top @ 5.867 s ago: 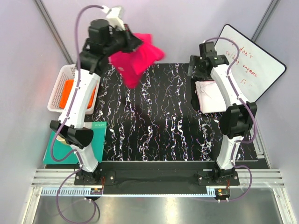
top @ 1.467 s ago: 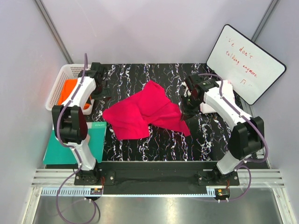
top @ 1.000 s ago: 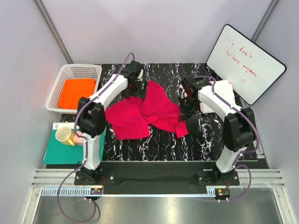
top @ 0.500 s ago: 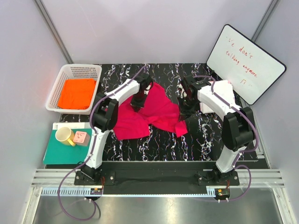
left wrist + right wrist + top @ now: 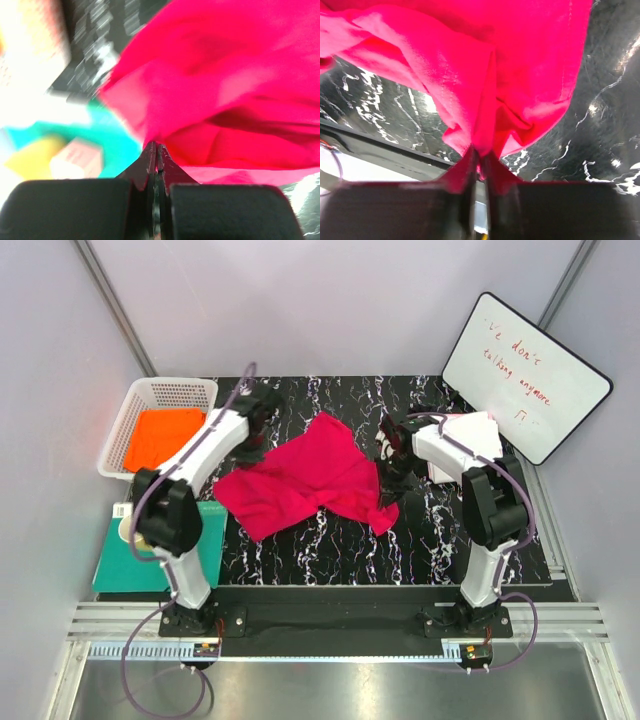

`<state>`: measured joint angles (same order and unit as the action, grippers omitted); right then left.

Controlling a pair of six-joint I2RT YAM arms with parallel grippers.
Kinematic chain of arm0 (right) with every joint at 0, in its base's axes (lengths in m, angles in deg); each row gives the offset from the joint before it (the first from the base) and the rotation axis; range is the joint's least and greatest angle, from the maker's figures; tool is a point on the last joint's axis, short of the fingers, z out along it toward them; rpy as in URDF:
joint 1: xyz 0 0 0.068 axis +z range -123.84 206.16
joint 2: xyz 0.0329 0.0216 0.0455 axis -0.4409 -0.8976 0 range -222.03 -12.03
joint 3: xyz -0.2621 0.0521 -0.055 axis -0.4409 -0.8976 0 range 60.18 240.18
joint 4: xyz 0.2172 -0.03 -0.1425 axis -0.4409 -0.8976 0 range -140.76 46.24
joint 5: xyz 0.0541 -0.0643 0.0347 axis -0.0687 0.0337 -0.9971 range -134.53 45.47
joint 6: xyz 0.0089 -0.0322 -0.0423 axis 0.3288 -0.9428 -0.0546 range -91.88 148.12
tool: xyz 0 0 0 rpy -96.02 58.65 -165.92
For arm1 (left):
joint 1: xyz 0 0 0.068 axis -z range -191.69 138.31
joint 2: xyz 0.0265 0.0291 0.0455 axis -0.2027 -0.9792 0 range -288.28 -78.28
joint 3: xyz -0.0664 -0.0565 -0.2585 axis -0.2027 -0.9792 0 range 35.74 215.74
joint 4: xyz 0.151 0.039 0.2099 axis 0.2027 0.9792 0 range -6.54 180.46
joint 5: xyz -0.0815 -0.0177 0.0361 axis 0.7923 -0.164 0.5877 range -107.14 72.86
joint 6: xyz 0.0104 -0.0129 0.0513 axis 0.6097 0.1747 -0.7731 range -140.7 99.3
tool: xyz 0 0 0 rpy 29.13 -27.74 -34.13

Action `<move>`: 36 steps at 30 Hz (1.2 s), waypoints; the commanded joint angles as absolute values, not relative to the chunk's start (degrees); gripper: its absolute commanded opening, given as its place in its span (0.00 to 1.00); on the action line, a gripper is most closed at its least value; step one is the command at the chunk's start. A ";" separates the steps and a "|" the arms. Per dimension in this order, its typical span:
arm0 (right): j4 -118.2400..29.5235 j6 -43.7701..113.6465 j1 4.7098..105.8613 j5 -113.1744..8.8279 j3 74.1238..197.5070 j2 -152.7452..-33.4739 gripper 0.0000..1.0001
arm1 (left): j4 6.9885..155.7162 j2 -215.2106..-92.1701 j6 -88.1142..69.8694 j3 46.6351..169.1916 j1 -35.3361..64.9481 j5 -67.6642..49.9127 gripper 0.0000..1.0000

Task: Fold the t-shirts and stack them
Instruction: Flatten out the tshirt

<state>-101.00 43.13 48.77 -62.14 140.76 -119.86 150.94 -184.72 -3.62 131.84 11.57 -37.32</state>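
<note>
Having just closed, the left claw [image 5: 156,148] pinches the crimson-pink t-shirt [image 5: 310,475] at its tips; the right claw [image 5: 480,152] pinches it too, so spreading flat can likely start.

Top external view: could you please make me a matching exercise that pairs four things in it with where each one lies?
Things:
1. crimson-pink t-shirt
2. orange t-shirt
3. white t-shirt
4. teal board

Places:
A. inside the white basket
B. at the right edge of the mat, just in front of the whiteboard
C. on the mat, at its near-left corner
D. spread and crumpled across the middle of the mat

Pairs: 1-D, 2-A, 3-B, 4-C
</note>
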 commanded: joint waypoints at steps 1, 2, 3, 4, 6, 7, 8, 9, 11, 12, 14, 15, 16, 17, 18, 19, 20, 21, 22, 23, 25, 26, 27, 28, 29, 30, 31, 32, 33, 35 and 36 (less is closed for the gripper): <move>-101.33 40.87 48.83 -64.31 142.00 -120.49 0.38 | 157.36 -178.49 0.48 124.09 8.52 -42.09 0.00; -101.51 40.61 48.83 -63.61 142.70 -120.14 0.46 | 157.72 -176.57 1.00 121.20 8.52 -42.27 0.00; -101.59 40.26 48.83 -63.17 144.71 -119.44 0.54 | 158.42 -175.59 1.35 119.96 8.52 -42.45 0.00; -101.68 40.08 48.83 -62.90 145.95 -119.26 0.72 | 158.77 -173.75 1.62 118.81 8.43 -42.45 0.00; -101.68 39.55 48.83 -62.03 150.68 -119.25 0.81 | 159.74 -172.07 2.67 115.82 8.43 -42.80 0.00; -101.51 39.29 48.83 -62.02 152.45 -119.60 0.87 | 159.92 -170.76 2.85 114.94 8.43 -42.63 0.00; -101.16 38.85 48.83 -62.28 154.29 -120.13 0.90 | 160.27 -170.31 3.55 113.45 8.35 -42.80 0.00; -100.72 38.76 48.83 -62.46 157.97 -121.96 0.93 | 160.97 -169.87 3.82 112.74 8.43 -42.80 0.00; -99.32 39.28 48.83 -64.64 161.50 -124.69 0.94 | 161.50 -168.64 4.69 110.64 8.35 -42.80 0.00; -99.22 39.29 48.83 -65.70 165.78 -128.45 0.94 | 161.59 -168.11 4.96 109.93 8.35 -42.71 0.00; -99.13 39.81 48.92 -68.16 169.94 -132.24 0.94 | 161.68 -167.23 5.66 108.70 8.17 -42.45 0.00; -98.96 39.99 49.01 -68.44 173.26 -135.40 0.94 | 162.11 -167.23 6.01 108.35 8.00 -42.36 0.00; -98.96 39.90 49.10 -68.26 175.04 -136.99 0.93 | 162.55 -167.40 6.36 108.17 7.47 -42.01 0.00; -99.13 39.73 49.10 -67.04 176.53 -138.40 0.92 | 162.73 -167.58 6.80 107.91 7.21 -41.84 0.00; -99.05 39.55 49.01 -66.25 178.90 -140.94 0.92 | 162.91 -167.49 6.98 107.73 6.85 -41.75 0.00; -99.13 39.38 49.01 -65.37 179.88 -142.18 0.91 | 162.82 -167.58 7.16 107.47 6.50 -41.66 0.00; -99.22 39.03 49.01 -63.88 181.37 -143.33 0.90 | 162.73 -167.49 7.42 107.11 6.41 -41.66 0.00; -99.48 38.85 48.84 -63.35 182.17 -145.43 0.89 | 162.47 -167.67 7.42 106.94 6.41 -41.66 0.00; -99.83 38.76 48.75 -62.56 182.78 -146.40 0.88 | 162.47 -167.84 7.34 106.85 6.41 -41.66 0.00; -99.84 38.15 48.49 -60.98 183.57 -147.20 0.86 | 162.38 -168.02 7.25 106.93 6.41 -41.75 0.00; -99.66 37.88 47.52 -59.57 184.37 -148.96 0.82 | 162.12 -168.11 7.16 106.85 6.41 -41.83 0.00; -99.40 37.62 47.17 -59.39 186.11 -149.48 0.76 | 161.77 -168.20 7.16 106.59 6.41 -41.75 0.00; -99.48 37.79 46.82 -59.30 187.26 -150.88 0.72 | 161.59 -168.37 7.16 106.41 6.41 -41.49 0.00; -99.40 38.05 46.03 -59.38 188.32 -151.68 0.72 | 161.24 -168.72 7.16 106.15 6.41 -41.40 0.00; -99.57 38.40 45.67 -59.56 190.68 -152.30 0.72 | 160.98 -168.98 6.90 105.71 6.41 -41.22 0.00; -99.75 38.49 45.58 -59.56 191.57 -153.52 0.72 | 160.71 -169.16 6.90 105.53 6.41 -41.05 0.00; -99.75 38.67 45.32 -59.30 192.27 -153.88 0.71 | 160.62 -169.51 6.72 105.53 6.41 -41.04 0.00; -99.75 38.76 44.97 -59.65 193.15 -154.23 0.71 | 160.36 -169.69 6.55 105.62 6.41 -41.04 0.00; -99.75 38.85 44.79 -59.65 193.25 -154.76 0.71 | 160.36 -169.86 6.54 105.70 6.41 -41.04 0.00; -99.75 38.93 44.62 -60.00 192.72 -155.11 0.65 | 160.19 -170.48 6.37 106.05 6.41 -41.13 0.00; -99.75 38.93 44.70 -60.26 192.55 -155.55 0.64 | 160.18 -170.74 6.19 106.23 6.41 -41.31 0.00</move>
<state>-99.97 38.87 44.99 -60.50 190.55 -154.61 160.29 -169.77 6.35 105.74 6.52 -40.71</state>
